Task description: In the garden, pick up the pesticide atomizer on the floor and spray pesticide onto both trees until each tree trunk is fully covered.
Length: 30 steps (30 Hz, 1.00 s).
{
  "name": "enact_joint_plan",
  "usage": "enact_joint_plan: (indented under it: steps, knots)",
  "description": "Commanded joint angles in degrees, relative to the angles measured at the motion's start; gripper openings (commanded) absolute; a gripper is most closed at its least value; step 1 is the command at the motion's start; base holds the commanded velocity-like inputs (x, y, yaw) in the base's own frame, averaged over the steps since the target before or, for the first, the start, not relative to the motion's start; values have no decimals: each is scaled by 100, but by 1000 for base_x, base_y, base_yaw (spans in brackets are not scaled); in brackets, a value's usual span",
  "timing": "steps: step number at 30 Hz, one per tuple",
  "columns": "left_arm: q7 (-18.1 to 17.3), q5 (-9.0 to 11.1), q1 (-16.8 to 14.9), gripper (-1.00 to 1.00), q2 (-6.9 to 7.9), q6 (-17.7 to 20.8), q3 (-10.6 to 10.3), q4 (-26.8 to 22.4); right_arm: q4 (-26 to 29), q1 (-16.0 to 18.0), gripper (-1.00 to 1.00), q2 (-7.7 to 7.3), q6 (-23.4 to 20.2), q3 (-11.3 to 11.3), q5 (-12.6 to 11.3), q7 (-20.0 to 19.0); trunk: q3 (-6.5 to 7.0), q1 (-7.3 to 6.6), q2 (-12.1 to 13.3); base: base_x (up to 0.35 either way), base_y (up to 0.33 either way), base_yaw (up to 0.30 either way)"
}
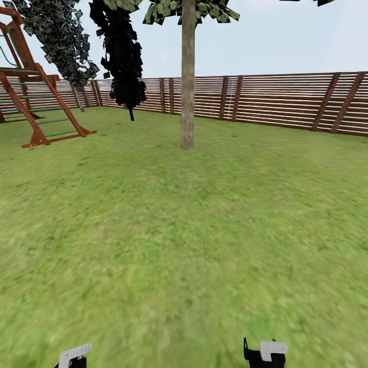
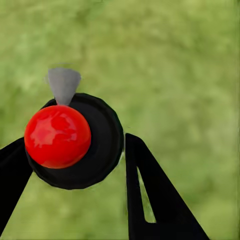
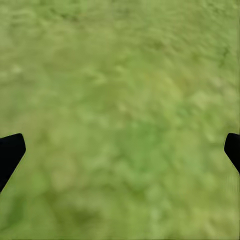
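The left pincer (image 2: 75, 160) grips the pesticide atomizer (image 2: 75, 140) above blurred green lawn (image 2: 190, 65).

Glossy red ball (image 2: 57, 136) on the atomizer (image 2: 95, 145) catches a soft highlight — its black body looks matt, like plastic, and its grey nozzle (image 2: 63, 85) smooth and dull. The left fingers (image 2: 150, 190) gripping it are flat matt black. The lawn (image 1: 184, 230) is a rough, mottled green, blurred close up. A tree trunk (image 1: 187, 76) shows pale, mottled grey-brown bark, fairly smooth. The fence (image 1: 286, 99) is reddish-brown slatted wood — as is the play frame (image 1: 36, 92), with no shine. The leaves (image 1: 61, 36) look ragged and dull.
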<state>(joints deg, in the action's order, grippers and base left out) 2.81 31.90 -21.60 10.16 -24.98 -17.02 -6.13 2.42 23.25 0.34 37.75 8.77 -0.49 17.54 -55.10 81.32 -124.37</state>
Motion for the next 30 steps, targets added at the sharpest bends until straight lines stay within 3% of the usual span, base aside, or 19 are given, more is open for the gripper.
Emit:
enact_joint_plan:
  steps: [1, 30]
  knots:
    - [27, 18, -2, -100, 1, -14, -47, -2, -5, 4, 100, 1, 3, 47, -4, 48, -5, 3, -2, 345, 0, 0]
    - [15, 18, -2, -100, 3, -16, -47, -2, -13, 4, 100, 1, -4, 46, -4, 47, -5, 3, -2, 345, 0, 0]
